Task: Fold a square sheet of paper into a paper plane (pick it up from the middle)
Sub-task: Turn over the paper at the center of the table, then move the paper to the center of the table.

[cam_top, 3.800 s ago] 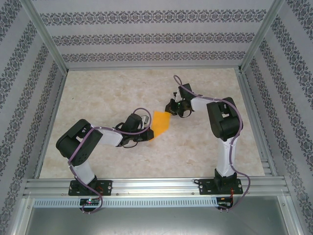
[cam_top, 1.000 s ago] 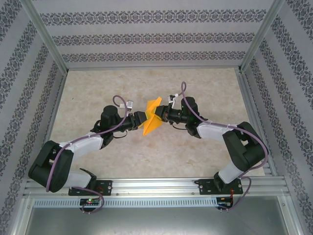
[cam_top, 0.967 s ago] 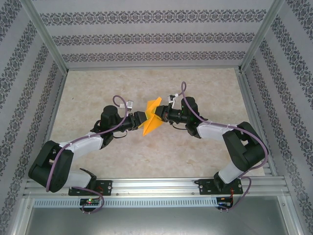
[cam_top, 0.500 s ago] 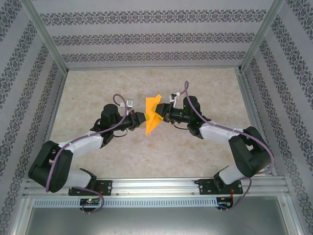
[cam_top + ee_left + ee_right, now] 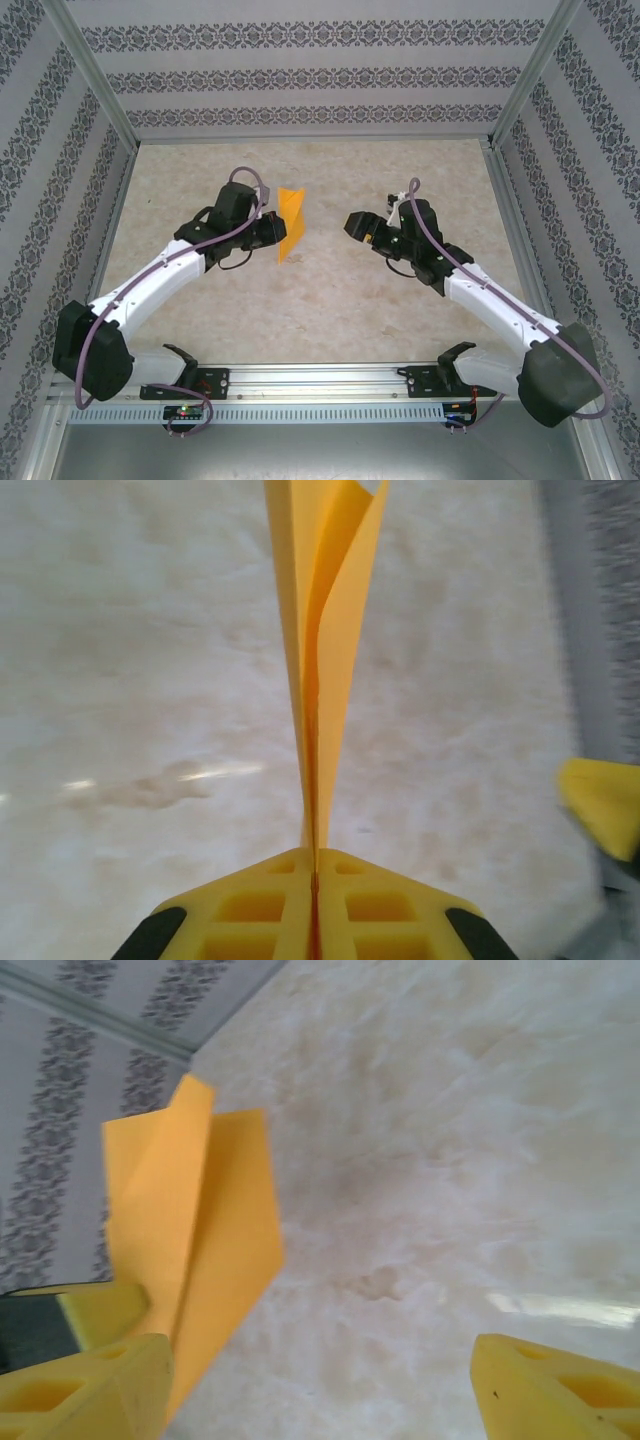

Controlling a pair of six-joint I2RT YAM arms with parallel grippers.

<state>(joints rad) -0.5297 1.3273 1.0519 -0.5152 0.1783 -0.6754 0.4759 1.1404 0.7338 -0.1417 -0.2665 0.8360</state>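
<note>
- Left jaws pinched tight on the paper plane (image 5: 290,222), upright above the counter (image 5: 330,310).
- Right jaws wide open, empty.
- Single pinch: folds could spring apart or slip.

One thin orange paper sheet (image 5: 290,222), folded lengthwise into a narrow pointed shape

Two white-and-black jointed robot arms: the left arm (image 5: 150,285) and the right arm (image 5: 495,305)

Two grippers, one on each arm: the left gripper (image 5: 272,233) and the right gripper (image 5: 355,224). Each has two yellow plastic fingers (image 5: 545,1385), making four fingers in all

Two purple cables (image 5: 246,170), one along each arm

One pale marbled table (image 5: 330,310)

Three walls (image 5: 300,75) papered in grey ornamental stripes

Two black base mounts (image 5: 185,380), both on one aluminium rail (image 5: 320,378) at the near edge
</note>
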